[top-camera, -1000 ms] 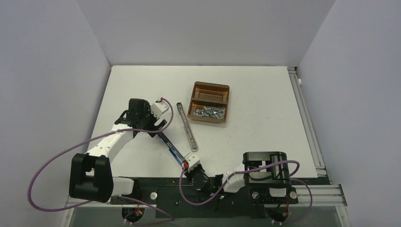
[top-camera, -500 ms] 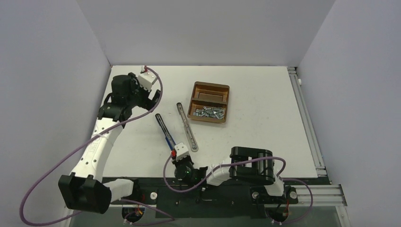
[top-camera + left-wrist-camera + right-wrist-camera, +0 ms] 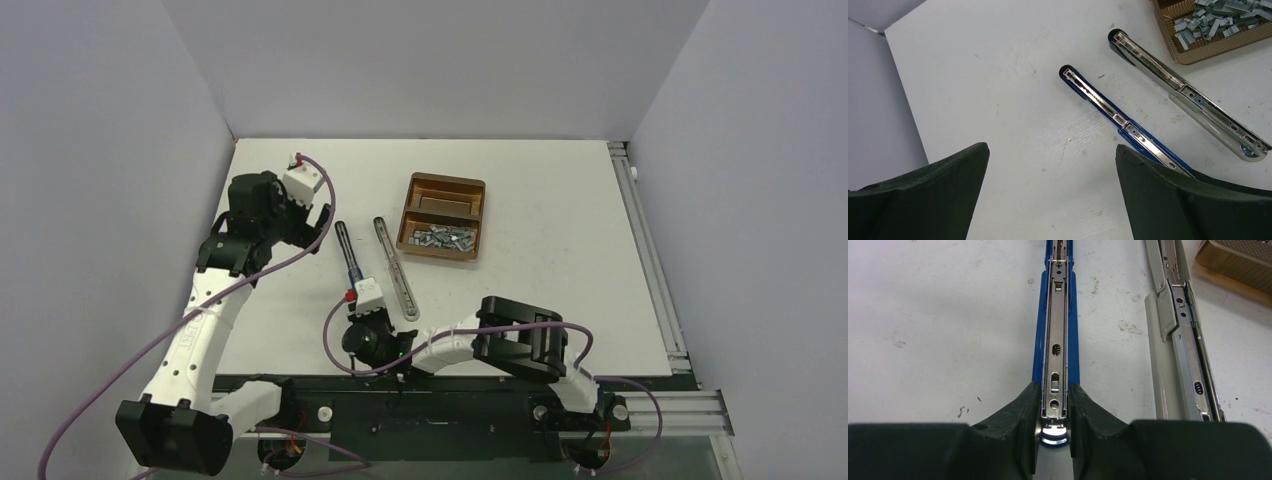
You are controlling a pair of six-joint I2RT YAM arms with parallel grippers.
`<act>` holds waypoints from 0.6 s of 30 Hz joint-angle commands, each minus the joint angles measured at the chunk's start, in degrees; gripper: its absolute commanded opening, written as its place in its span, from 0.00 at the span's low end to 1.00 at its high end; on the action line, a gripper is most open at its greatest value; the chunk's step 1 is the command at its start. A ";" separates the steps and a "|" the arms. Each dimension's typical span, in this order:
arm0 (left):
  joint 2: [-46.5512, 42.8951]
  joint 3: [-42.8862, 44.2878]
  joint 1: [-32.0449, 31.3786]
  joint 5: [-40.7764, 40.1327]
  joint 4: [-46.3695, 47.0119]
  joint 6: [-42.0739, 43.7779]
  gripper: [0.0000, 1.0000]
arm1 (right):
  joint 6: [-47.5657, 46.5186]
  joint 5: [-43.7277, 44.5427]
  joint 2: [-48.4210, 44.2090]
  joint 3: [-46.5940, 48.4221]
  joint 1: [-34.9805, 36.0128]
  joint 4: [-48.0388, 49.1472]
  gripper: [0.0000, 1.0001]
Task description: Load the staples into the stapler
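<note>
- We see the right gripper (image 3: 1054, 386) closed on the near end of the blue stapler (image 3: 1108, 107); its two fingers press against the stapler's sides, and the metal rail shows between them.
- The blue stapler lies opened out flat on the table (image 3: 560, 260); it runs away from the arm bases, its rail facing up.
- We find the left gripper (image 3: 1050, 146) spread wide with nothing between its fingers; it hangs over bare table to the left of the blue stapler's far end.
- A silver stapler (image 3: 1188, 95), also opened flat, lies just to the right of the blue one; the two run roughly side by side, near each other but apart.
- The staples (image 3: 443, 238) lie in a loose pile in the near compartment of a brown tray (image 3: 447, 178); the tray sits beyond and to the right of both staplers, its near left corner close to the silver stapler's far end; what the far compartment holds we cannot make out.
</note>
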 commanded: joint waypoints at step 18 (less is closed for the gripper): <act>-2.22 6.27 0.34 1.86 -5.55 -0.71 0.96 | -1.32 -2.54 -12.05 0.88 -2.48 -4.51 0.49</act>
